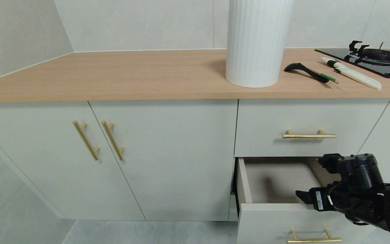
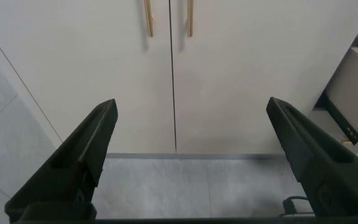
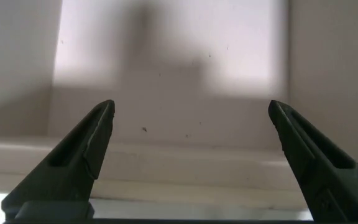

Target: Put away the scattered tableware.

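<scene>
A light wood tabletop (image 1: 130,73) spans the upper half of the head view, above a pale grey cabinet (image 1: 168,159) with gold bar handles. A tall white ribbed cylinder (image 1: 254,42) stands on it, right of centre. Below, at lower right, an open pale grey drawer (image 1: 244,183) is pulled out. A black glass hob (image 1: 389,67) sits in the upper right corner.

The scattered pieces lie between cylinder and hob: a long white knife with a dark band near its handle (image 1: 352,75), and just left of it a black ladle-like utensil with a green-tipped handle (image 1: 308,72). Both run slantwise, upper left to lower right, close together.

The right tool (image 3: 190,107) hangs over the drawer mouth, fingers spread and grasping nothing. The left tool (image 2: 191,102) faces the cabinet doors low down, likewise spread and bare.

Both utensils lie straight up the frame from the right tool, so the right arm looks the nearer, probably closing across each slanted handle.
</scene>
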You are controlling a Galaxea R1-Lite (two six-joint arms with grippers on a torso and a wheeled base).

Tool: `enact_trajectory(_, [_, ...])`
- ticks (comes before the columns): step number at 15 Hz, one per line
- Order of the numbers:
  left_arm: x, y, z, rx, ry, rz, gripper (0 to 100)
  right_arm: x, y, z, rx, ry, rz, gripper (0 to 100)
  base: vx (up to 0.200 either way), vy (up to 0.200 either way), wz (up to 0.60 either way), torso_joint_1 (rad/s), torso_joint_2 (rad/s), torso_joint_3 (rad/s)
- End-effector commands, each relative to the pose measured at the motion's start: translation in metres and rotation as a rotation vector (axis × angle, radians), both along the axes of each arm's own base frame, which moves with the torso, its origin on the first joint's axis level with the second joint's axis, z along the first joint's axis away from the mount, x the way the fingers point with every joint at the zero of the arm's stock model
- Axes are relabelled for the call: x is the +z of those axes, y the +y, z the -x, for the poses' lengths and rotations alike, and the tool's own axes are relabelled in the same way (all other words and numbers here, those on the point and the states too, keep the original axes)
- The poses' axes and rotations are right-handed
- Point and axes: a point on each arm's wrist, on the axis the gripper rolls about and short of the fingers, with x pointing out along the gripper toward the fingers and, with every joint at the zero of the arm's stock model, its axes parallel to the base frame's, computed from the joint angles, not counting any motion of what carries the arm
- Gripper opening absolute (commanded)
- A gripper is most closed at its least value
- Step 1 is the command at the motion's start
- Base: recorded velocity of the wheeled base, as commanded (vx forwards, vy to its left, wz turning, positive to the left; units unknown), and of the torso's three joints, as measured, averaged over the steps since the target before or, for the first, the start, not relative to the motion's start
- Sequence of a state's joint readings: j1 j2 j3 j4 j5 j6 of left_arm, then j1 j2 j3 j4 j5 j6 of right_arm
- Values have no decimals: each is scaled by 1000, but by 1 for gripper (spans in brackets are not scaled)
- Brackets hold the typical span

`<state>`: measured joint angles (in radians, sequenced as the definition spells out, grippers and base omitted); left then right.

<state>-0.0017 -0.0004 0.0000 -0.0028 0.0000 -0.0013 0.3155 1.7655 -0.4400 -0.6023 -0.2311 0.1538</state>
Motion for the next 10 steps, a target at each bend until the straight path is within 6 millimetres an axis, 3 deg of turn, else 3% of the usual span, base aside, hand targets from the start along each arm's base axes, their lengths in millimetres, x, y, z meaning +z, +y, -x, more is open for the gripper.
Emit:
enact_trajectory(1, [0,0,0,0,0,0,100,27,-2,8,19,-17,-24,100,0,0,0,0,0,0])
enact_trajectory(5, [0,0,0,0,0,0,100,40,-4,20,52,113,-19,100,0,0,0,0,0,0])
enact_trajectory(10, [0,0,0,0,0,0,100,32,5,35,112,248,29,100,0,0,0,0,0,0])
